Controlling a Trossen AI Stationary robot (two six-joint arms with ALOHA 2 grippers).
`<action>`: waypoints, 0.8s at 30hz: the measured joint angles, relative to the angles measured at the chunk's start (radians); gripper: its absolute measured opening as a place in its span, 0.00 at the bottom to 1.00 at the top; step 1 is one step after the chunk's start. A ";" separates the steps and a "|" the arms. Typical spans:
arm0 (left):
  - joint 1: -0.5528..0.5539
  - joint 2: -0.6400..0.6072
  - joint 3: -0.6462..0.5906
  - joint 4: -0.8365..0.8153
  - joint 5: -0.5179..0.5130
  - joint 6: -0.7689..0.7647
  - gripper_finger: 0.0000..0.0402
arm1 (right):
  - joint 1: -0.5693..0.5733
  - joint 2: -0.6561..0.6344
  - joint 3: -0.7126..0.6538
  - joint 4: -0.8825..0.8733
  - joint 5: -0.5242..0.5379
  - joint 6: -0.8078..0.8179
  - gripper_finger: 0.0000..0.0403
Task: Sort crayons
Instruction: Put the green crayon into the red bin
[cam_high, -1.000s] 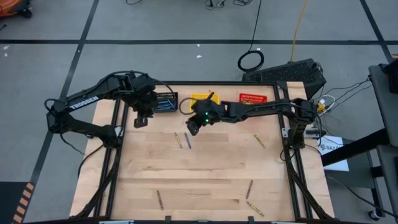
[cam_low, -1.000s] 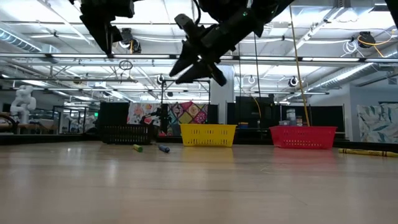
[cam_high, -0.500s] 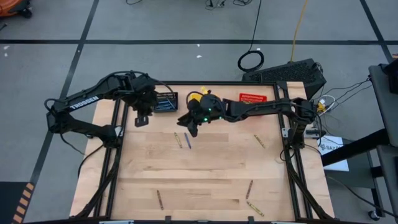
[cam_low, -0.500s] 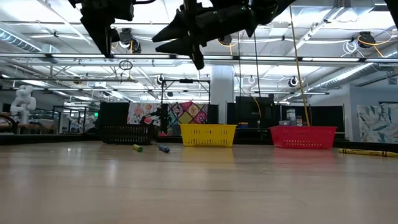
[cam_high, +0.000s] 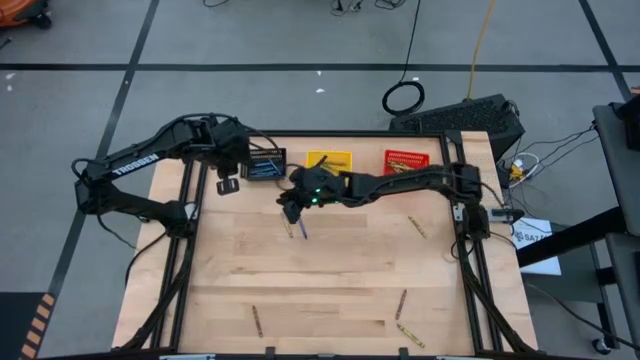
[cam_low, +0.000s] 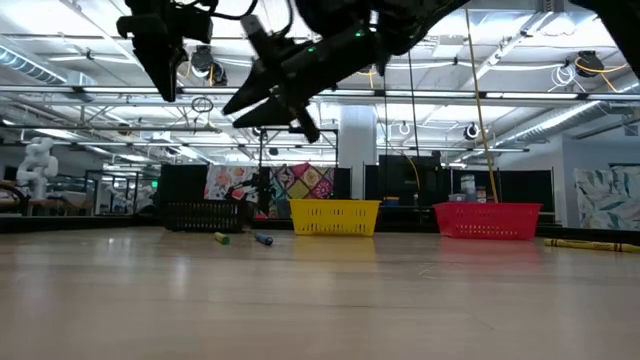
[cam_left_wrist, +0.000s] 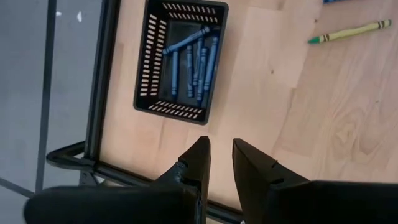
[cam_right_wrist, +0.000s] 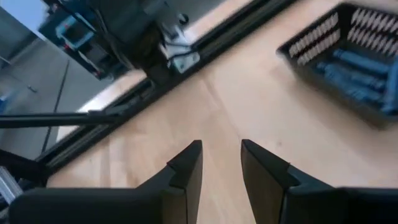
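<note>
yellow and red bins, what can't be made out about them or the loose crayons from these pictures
- Yellow bin: high view, the right arm crosses its near edge and the contents are too small to tell; low view, its wall hides them.
- Red bin: the same in both views.
- Loose crayons near the front edge: high view, too small to tell the colours.
- Black bin: right wrist view, blurred and cut off by the picture edge.

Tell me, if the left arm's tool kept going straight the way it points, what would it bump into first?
Probably the bare table just beside the black bin of blue crayons; the left tool holds nothing, though depth is hard to judge.
</note>
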 joint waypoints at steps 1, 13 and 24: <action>0.002 0.000 0.000 -0.001 0.003 0.000 0.16 | 0.004 0.022 0.032 -0.029 0.000 0.008 0.24; 0.004 0.000 0.000 -0.034 0.016 -0.002 0.16 | 0.035 0.188 0.304 -0.432 0.024 0.014 0.24; 0.005 0.000 0.000 -0.044 0.016 -0.002 0.16 | 0.034 0.240 0.307 -0.485 0.052 0.012 0.24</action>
